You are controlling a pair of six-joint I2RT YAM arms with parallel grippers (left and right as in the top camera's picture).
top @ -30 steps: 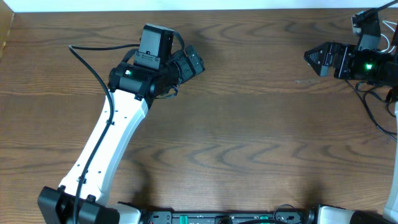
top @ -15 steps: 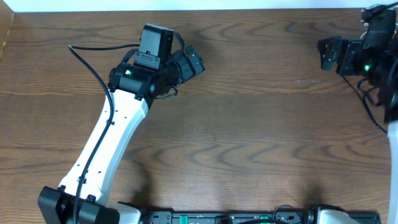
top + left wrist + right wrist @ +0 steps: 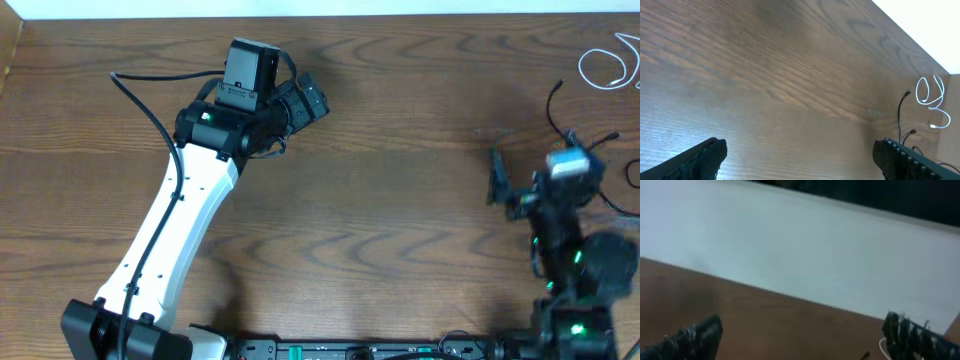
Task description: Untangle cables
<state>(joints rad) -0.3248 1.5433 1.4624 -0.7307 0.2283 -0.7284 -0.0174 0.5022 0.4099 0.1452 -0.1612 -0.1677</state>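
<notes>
My left pincer (image 3: 300, 100) sits over the back middle part of the wooden worktop (image 3: 400, 230), its jaws spread wide with nothing between them. From my left wrist I see both dark fingertips (image 3: 707, 155) at the lower corners and only bare wood grain in the gap. My right pincer (image 3: 497, 178) is on the right side of the worktop, nearer the front edge, and blurred in the overhead view. My right wrist view shows its jaws equally wide and empty, pointing toward the back edge and the pale wall (image 3: 805, 245) behind it. The white cable (image 3: 612, 65) lies in loose loops in the far right corner, well apart from both pincers. In my left wrist view its loops (image 3: 930, 92) trail down into a small plug end. The black cable (image 3: 553, 102) runs as a thin line just beside it, toward the middle of the worktop, from a small plug tip back toward my right arm, where its lower end passes out of sight behind the wrist. In the left wrist view the black cable (image 3: 900, 115) stands clear of the white loops, near but not crossing them. Neither pincer touches either cable.
</notes>
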